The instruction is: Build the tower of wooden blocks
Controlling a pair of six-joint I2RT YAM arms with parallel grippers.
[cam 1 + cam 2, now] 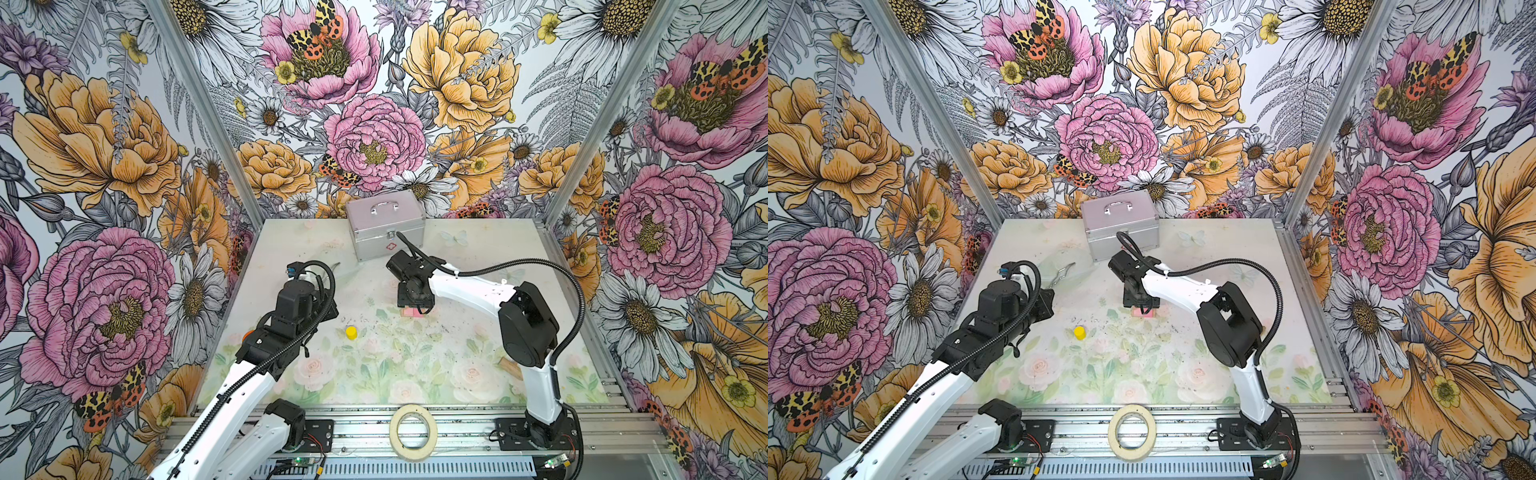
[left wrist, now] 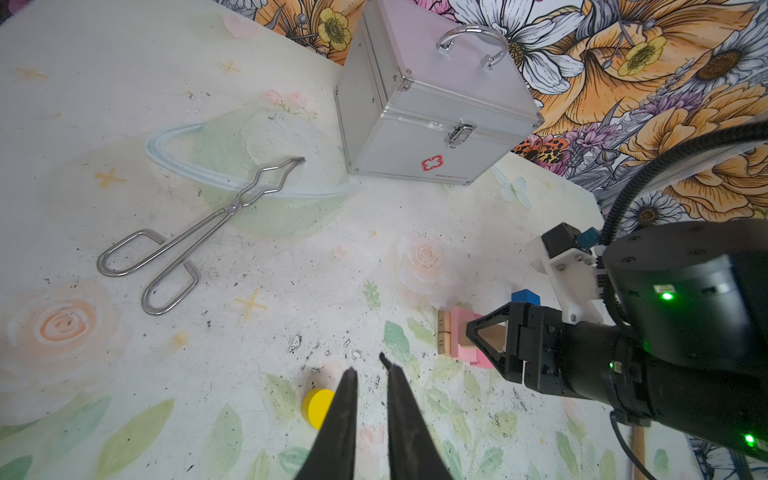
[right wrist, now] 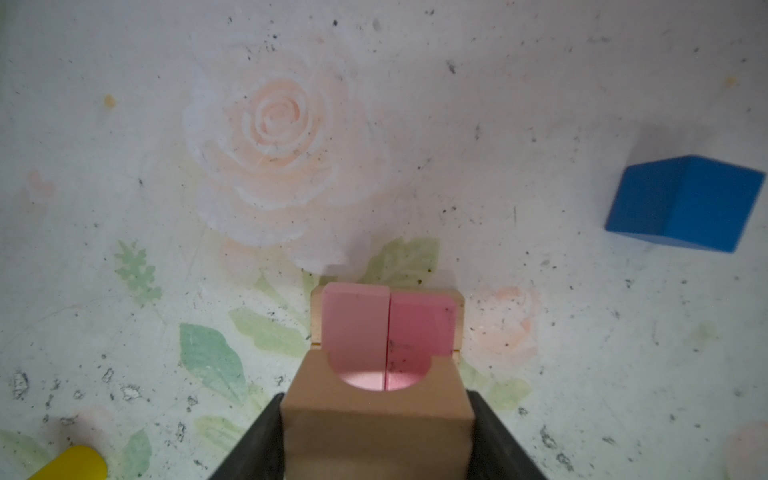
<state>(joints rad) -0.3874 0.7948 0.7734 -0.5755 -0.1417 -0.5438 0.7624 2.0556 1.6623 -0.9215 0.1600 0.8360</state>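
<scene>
Two pink bricks (image 3: 353, 332) lie side by side on tan wood bricks (image 2: 444, 332) near the table's middle (image 1: 411, 311). My right gripper (image 3: 376, 415) is shut on a tan block with a half-round notch (image 3: 376, 390). It holds that block over the near end of the pink bricks; I cannot tell whether they touch. A small blue block (image 3: 685, 203) lies on the table just beyond this stack. The yellow cylinder (image 1: 351, 332) stands alone to the stack's left. My left gripper (image 2: 368, 365) hovers beside the cylinder (image 2: 318, 405), its fingers a narrow gap apart and empty.
A silver metal case (image 1: 386, 228) with a handle stands at the back centre. Metal tongs (image 2: 195, 237) lie at the back left. A tape roll (image 1: 412, 432) rests on the front rail. A tan wooden piece (image 1: 509, 368) shows behind the right arm.
</scene>
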